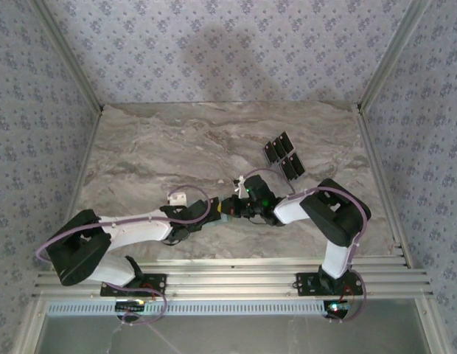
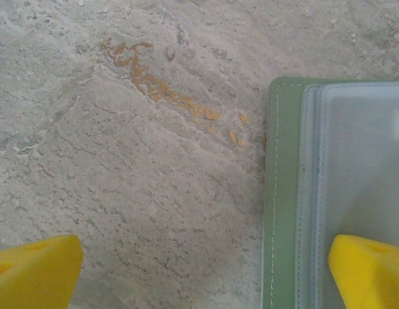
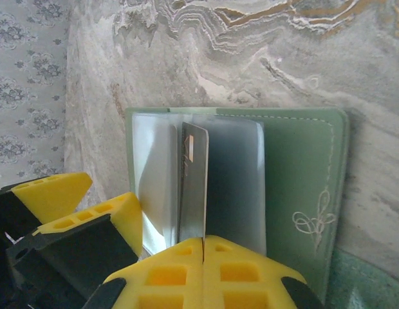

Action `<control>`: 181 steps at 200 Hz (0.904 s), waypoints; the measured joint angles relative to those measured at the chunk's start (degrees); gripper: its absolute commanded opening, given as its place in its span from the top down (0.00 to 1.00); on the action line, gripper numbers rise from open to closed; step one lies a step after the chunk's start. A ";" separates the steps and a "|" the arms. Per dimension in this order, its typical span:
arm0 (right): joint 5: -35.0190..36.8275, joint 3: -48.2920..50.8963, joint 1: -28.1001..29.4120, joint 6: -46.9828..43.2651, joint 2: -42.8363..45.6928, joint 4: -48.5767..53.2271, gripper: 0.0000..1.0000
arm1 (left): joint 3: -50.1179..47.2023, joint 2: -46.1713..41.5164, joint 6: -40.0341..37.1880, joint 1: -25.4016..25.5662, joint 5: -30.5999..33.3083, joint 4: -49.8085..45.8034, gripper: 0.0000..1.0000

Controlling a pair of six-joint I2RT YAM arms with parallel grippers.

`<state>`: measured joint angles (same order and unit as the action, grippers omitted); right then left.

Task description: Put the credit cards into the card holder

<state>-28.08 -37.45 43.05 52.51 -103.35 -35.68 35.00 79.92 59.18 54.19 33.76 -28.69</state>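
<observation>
Right end effector (image 3: 204,248): clenched, yellow fingertips (image 3: 180,251) pressed together on the lower edge of a thin black rectangular credit card (image 3: 194,187) with pale markings. Card held upright on its edge, far end poking in among the clear plastic sleeves (image 3: 235,187) of the pale sage-green rectangular card holder (image 3: 302,174); inside a sleeve or merely between two, impossible to tell. Card holder lying open and flat on the grey marble-patterned tabletop (image 3: 380,84), white stitching along its rim, a small looped ornament (image 3: 313,222) stamped near one corner. Left end effector (image 2: 199,277): released, jaws spread wide, nothing held. One yellow finger (image 2: 370,270) over the clear sleeves at the holder's edge, contact not certain. The other over bare tabletop well to the side, on the near side of an orange-brown vein (image 2: 161,90) in the stone. In the right wrist view, those left fingers just beside the held card, one touching or nearly touching the outermost sleeve. In the top external view, both arms reaching inward and meeting near the middle of the tabletop, wrists close together, card holder mostly hidden beneath them. Farther back and to the right, a tight cluster of further black credit cards (image 1: 284,155) lying flat, apart from the holder and from both arms. Blue-grey patterned wallpaper panels (image 1: 228,51) and aluminium frame rails (image 1: 228,279) around the tabletop.
</observation>
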 measured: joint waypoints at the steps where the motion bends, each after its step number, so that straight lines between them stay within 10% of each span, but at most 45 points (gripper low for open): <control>1: 0.02 0.00 0.00 0.00 0.00 0.00 1.00 | 0.00 0.00 0.00 0.00 0.00 0.00 0.01; 181: -0.96 -2.36 0.02 2.12 -3.32 -0.85 1.00 | 0.22 0.00 3.02 0.11 1.90 -2.60 0.01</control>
<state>-29.04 -39.81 43.07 54.63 -106.67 -36.53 35.22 79.92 62.19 54.30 35.66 -31.29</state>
